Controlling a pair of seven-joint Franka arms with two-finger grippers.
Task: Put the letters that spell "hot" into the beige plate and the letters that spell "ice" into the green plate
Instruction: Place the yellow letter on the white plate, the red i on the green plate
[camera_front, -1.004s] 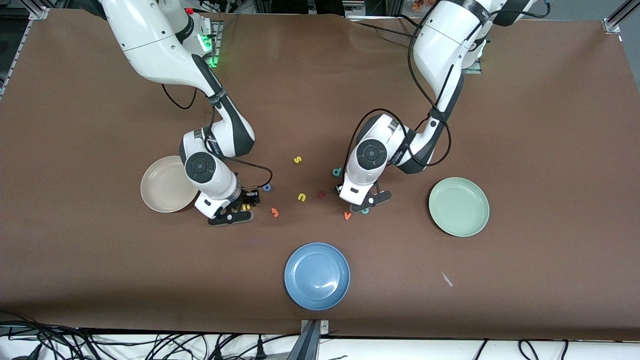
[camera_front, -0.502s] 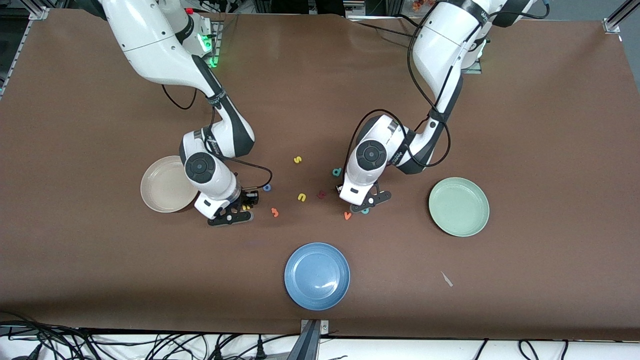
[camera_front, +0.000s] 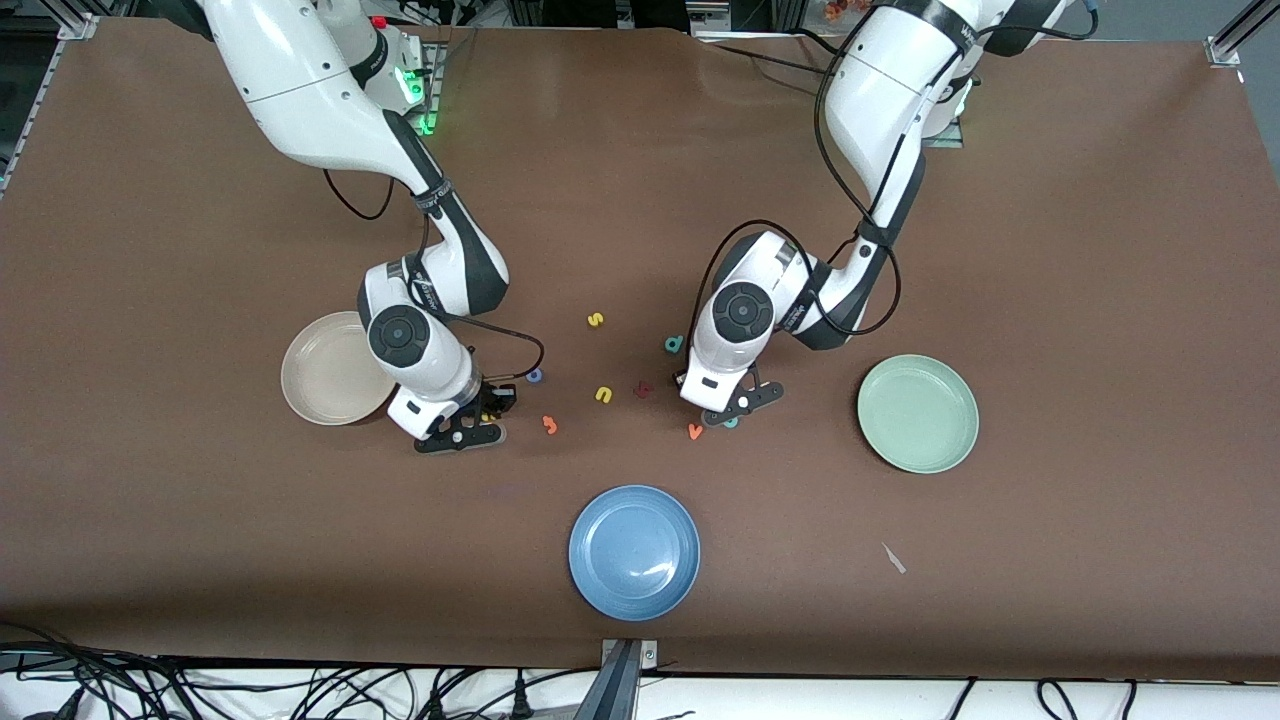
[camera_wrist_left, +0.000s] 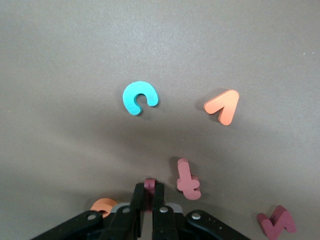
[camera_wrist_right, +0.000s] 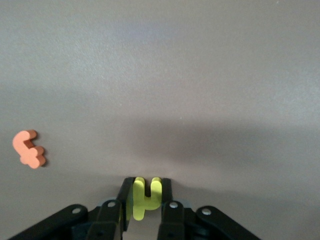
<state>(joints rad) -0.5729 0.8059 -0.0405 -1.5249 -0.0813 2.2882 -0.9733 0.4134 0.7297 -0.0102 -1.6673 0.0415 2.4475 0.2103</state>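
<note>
My right gripper (camera_wrist_right: 146, 196) is low at the table beside the beige plate (camera_front: 300, 395), shut on the yellow h (camera_wrist_right: 145, 199). The orange t (camera_wrist_right: 29, 148) lies close by, also seen as orange t (camera_front: 549, 425); the blue o (camera_front: 535, 376) lies a little farther from the camera. My left gripper (camera_wrist_left: 149, 189) is down among the letters toward the green plate (camera_front: 918, 440), shut on the dark red i (camera_wrist_left: 149, 184). The teal c (camera_wrist_left: 139, 98) lies ahead of it and the orange e (camera_wrist_left: 102, 205) peeks out beside one finger.
Loose letters lie between the two hands: yellow u (camera_front: 603, 394), yellow s (camera_front: 595, 320), dark red k (camera_front: 643, 389), teal d (camera_front: 674, 344), an orange v-like piece (camera_front: 695, 431) and a pink t-like letter (camera_wrist_left: 188, 179). A blue plate (camera_front: 634, 552) sits nearer the camera.
Both grippers have closed: the right one's fingers came in onto the yellow h, the left one's onto the dark red i. Neither arm has shifted noticeably.
</note>
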